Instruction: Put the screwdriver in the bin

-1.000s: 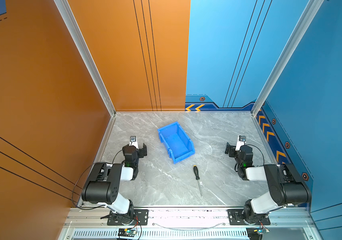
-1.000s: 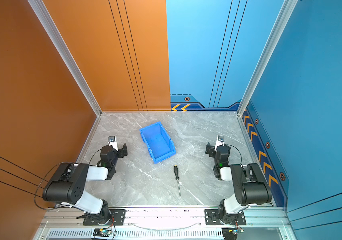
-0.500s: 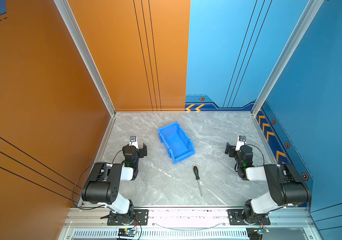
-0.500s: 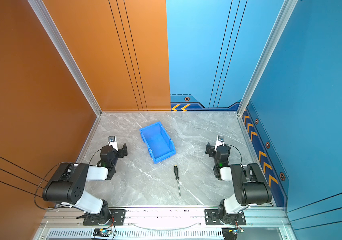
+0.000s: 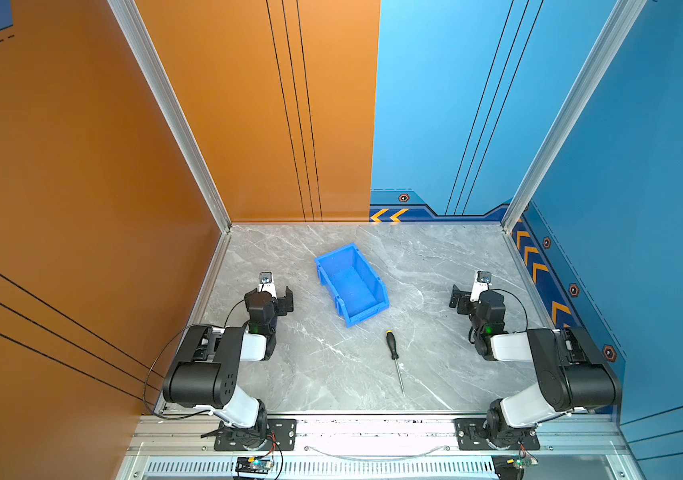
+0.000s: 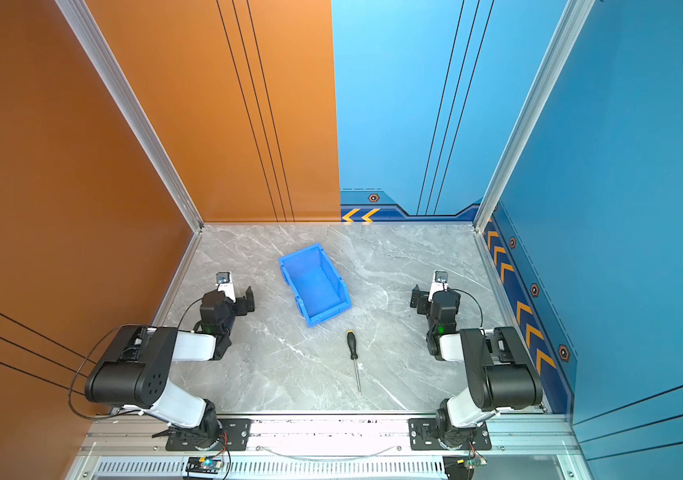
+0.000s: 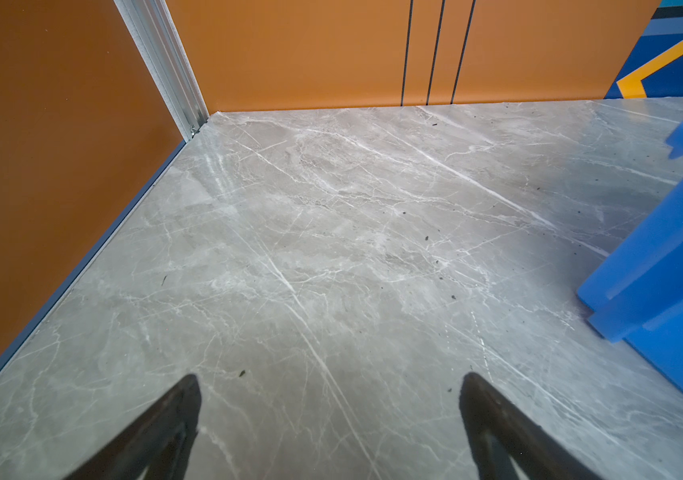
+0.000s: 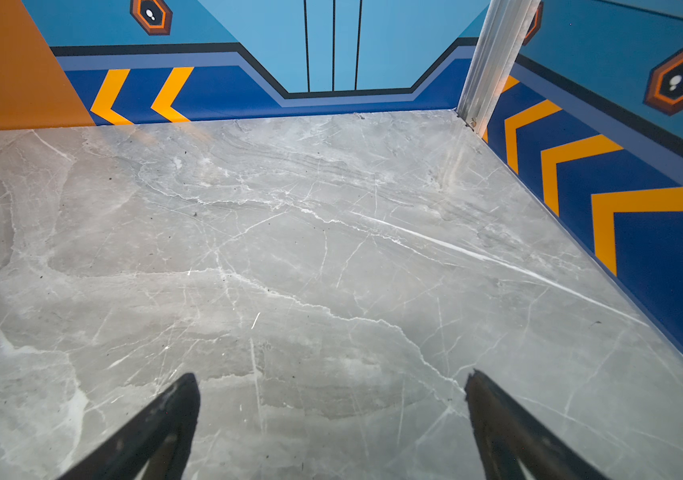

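Nothing moved: left hand (image 7: 329,382) and right hand (image 8: 331,380) gape empty; screwdriver (image 5: 392,349) lies on open table (image 5: 435,257), just clear of bin (image 5: 367,318).

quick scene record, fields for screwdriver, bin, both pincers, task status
screwdriver: flat on the table, outside the bin, handle end toward its low front wall
bin: upright, empty, angled on the table
left pincer: open, empty, over bare table beside the bin
right pincer: open, empty, over bare table
status: screwdriver not yet grasped
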